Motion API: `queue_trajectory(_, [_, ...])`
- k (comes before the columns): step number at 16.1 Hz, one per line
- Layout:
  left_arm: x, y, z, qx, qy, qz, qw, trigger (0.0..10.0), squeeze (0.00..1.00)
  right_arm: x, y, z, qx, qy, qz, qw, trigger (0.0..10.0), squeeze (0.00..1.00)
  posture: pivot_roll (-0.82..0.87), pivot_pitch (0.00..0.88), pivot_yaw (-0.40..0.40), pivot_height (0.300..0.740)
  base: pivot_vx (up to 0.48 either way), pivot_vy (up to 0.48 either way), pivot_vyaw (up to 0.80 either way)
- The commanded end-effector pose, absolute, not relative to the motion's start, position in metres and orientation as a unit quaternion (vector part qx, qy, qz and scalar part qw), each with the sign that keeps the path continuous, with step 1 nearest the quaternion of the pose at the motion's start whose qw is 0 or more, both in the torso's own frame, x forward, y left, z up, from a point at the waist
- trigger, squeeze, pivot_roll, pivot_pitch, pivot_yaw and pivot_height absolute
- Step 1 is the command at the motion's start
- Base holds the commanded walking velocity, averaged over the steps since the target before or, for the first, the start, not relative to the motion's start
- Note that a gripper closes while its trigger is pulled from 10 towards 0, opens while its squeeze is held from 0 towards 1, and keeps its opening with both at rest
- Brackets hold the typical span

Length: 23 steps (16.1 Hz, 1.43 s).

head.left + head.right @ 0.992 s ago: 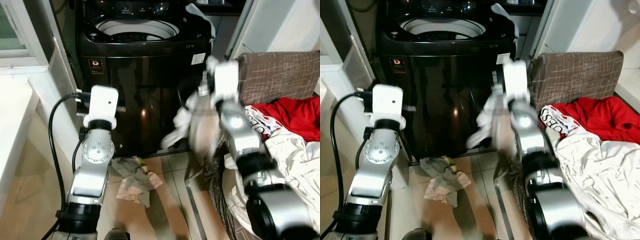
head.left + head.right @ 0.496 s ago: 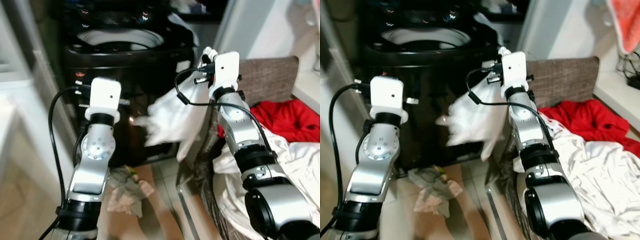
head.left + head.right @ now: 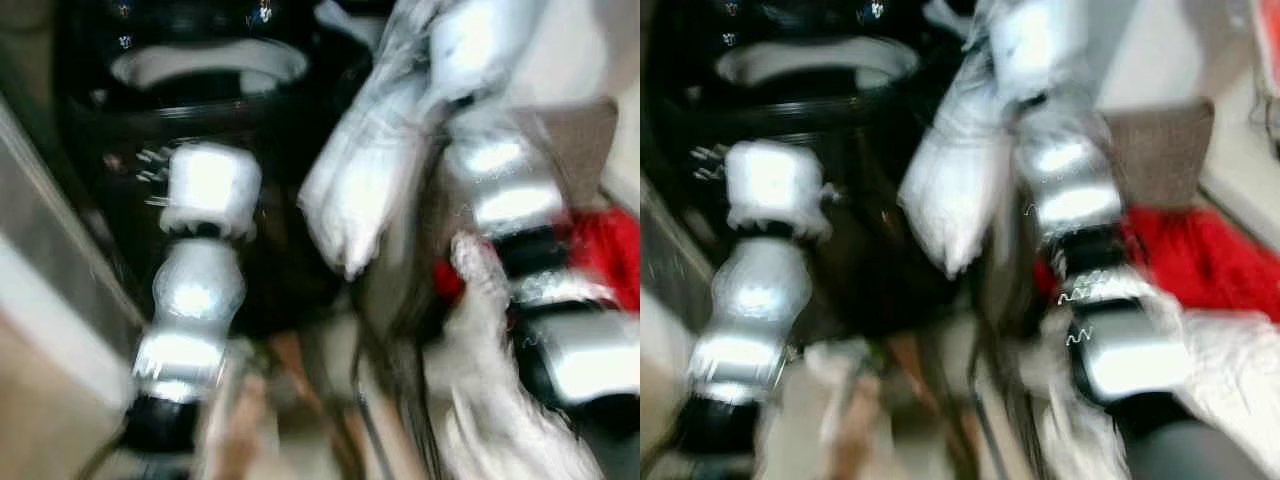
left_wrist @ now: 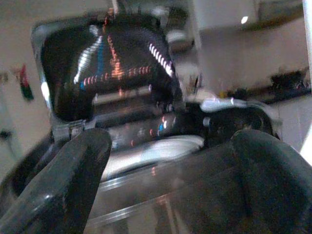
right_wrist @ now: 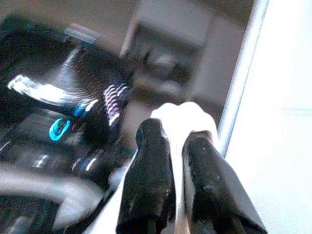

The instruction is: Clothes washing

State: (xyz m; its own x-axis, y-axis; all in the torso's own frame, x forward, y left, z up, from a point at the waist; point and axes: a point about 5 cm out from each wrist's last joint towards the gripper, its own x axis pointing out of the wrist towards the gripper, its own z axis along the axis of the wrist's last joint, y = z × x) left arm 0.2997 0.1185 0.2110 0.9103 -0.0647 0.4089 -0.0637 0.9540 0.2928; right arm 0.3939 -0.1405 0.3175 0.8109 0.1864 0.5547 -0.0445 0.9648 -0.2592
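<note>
Laundry corner, and everything's smeared with motion blur, so no brand or label can be read anywhere. Over on the left the black top-load washing machine stands with its lid up and the pale drum ring showing. In front of it the left arm is raised, and its wrist view looks between 2 widely parted black fingers of the left pincer, which holds nothing. That same view catches the lit control panel as orange and blue streaks, too blurry to make out any writing.

Toward the middle, a white garment hangs in the air just beside the washer's right front corner, dangling from the raised right arm. The head cameras lose the grip in the blur, but the right wrist view shows it fine: the right pincer has its 2 fingers squeezed nearly together on a bunch of that white cloth, with the washer's glowing panel off to one side.

Farthest right sits a brown chair with a red garment on it, beside pale laundry.
</note>
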Motion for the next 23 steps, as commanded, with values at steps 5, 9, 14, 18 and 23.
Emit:
queue_trajectory(5, [0.301, 0.132, 0.230, 0.158, -0.253, 0.036, 0.954, 10.0, 0.00, 0.380, -0.095, 0.439, -0.140, -0.423, 0.140, 0.884, 10.0, 0.00, 0.05, 0.000, -0.063, 0.740, 0.476, 0.000, 0.00])
queue_trajectory(9, [0.298, 0.130, 0.233, 0.163, -0.263, 0.035, 0.950, 10.0, 0.00, 0.391, -0.090, 0.438, -0.149, -0.383, 0.141, 0.901, 10.0, 0.00, 0.07, 0.000, -0.076, 0.740, 0.453, 0.000, 0.00])
queue_trajectory(14, [0.297, 0.132, 0.234, 0.164, -0.265, 0.048, 0.949, 10.0, 0.00, 0.403, -0.088, 0.422, -0.133, -0.313, 0.145, 0.929, 10.0, 0.00, 0.09, 0.000, -0.092, 0.740, 0.437, 0.000, 0.00])
queue_trajectory(18, [0.296, 0.133, 0.232, 0.184, -0.268, 0.062, 0.944, 10.0, 0.00, 0.406, -0.075, 0.399, -0.121, -0.295, 0.184, 0.930, 10.0, 0.00, 0.09, 0.000, -0.097, 0.740, 0.000, 0.000, 0.22])
queue_trajectory(23, [0.299, 0.129, 0.226, 0.198, -0.252, 0.060, 0.945, 10.0, 0.00, 0.407, -0.074, 0.392, -0.106, -0.292, 0.206, 0.928, 10.0, 0.00, 0.08, 0.000, -0.089, 0.740, 0.000, 0.000, 0.00])
